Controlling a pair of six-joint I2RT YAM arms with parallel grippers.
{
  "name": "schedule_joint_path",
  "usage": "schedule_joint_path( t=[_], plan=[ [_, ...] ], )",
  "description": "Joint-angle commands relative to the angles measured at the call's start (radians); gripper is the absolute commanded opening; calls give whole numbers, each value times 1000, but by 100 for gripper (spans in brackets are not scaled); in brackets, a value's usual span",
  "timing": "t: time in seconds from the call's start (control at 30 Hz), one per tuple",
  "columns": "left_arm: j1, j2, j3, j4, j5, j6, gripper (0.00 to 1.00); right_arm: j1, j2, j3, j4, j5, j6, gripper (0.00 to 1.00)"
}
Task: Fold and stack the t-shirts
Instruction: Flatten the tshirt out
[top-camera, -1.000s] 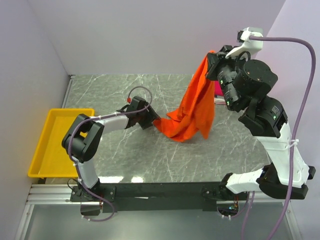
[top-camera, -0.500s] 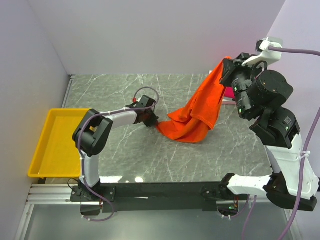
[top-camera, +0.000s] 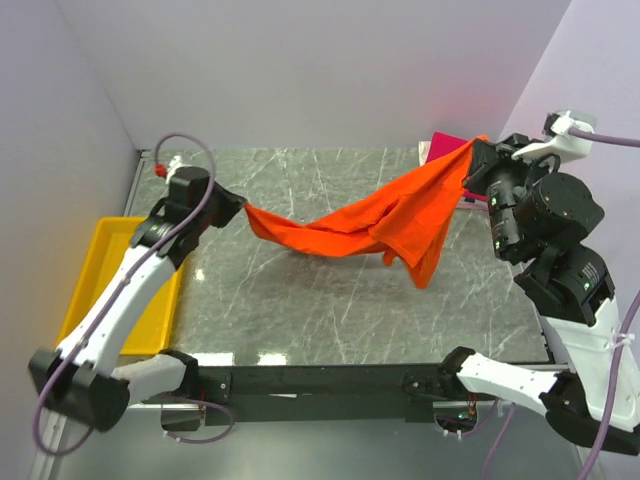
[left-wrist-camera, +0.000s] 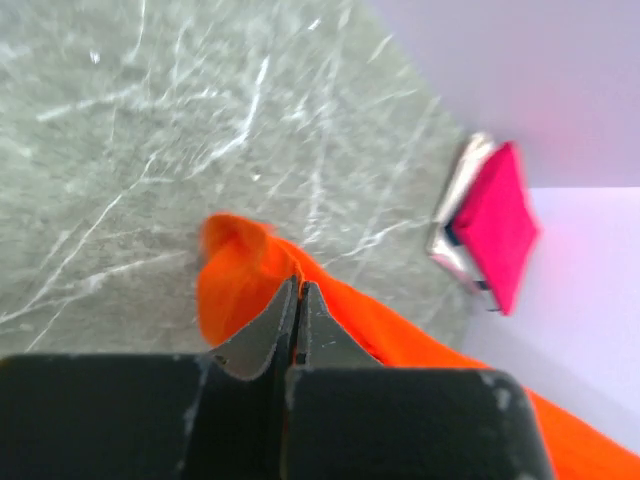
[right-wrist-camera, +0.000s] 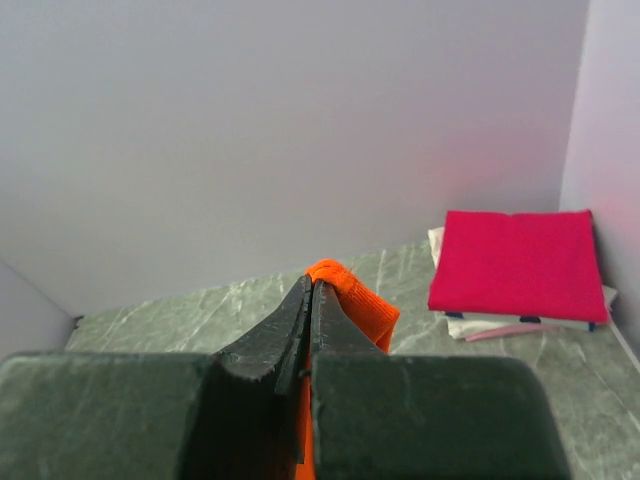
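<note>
A bright orange t-shirt (top-camera: 370, 215) hangs stretched out above a grey marble-patterned table (top-camera: 300, 310). It sags in the middle, and a loose flap droops nearer its right end. The left gripper (top-camera: 243, 208) pinches the shirt's left end, jaws pressed together on the cloth. The right gripper (top-camera: 476, 152) pinches the other end and holds it higher (its jaws are likewise clamped on a fold of orange). A magenta-pink t-shirt (right-wrist-camera: 515, 265) lies folded in the table's far right corner. A yellow tray (top-camera: 85, 290) sits at the left edge.
</note>
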Motion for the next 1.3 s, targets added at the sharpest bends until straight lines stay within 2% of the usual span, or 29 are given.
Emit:
schedule_joint_path(
  t=[0.0,0.03,0.07,0.13,0.17,0.3,0.4,0.47,0.5,0.53,0.6,0.63,0.77,0.9,1.0,1.07,1.13,1.27],
  plan=[
    [28,-49,12,-120,-21,42,1,-76,-11,-63,71,-38,66,0],
    [40,-50,15,-120,-15,52,1,-112,-1,-77,63,-86,114,0],
    [52,-41,20,-118,-7,59,1,-212,20,-112,60,-133,137,0],
    [121,18,25,-123,63,70,1,-309,49,-174,80,-251,186,0],
    [144,42,23,-117,92,73,1,-408,104,-186,79,-290,204,0],
    [244,187,20,-65,120,75,1,-627,274,-258,94,-494,310,0],
    [275,315,22,-22,180,78,1,-721,400,-330,138,-604,376,0],
    [275,388,15,23,217,82,1,-736,477,-370,155,-660,401,0],
    [275,407,12,38,240,82,6,-737,495,-381,180,-669,407,0],
    [275,433,12,47,260,85,26,-737,512,-393,189,-681,415,0],
    [275,433,20,52,269,93,45,-761,554,-410,206,-691,419,0],
    [275,422,17,51,266,99,64,-768,562,-418,210,-692,424,0],
    [275,367,0,-14,167,104,81,-791,591,-416,214,-694,427,0],
    [275,304,-79,-109,73,30,77,-806,574,-435,223,-685,429,0],
    [275,263,-149,-123,-1,-14,73,-825,556,-447,227,-686,435,0],
    [275,246,-196,-82,14,-11,68,-831,529,-459,234,-710,436,0],
    [273,250,-213,-46,53,-13,57,-831,504,-459,237,-730,435,0],
    [241,310,-198,3,100,10,57,-831,476,-444,226,-743,426,0]
  ],
)
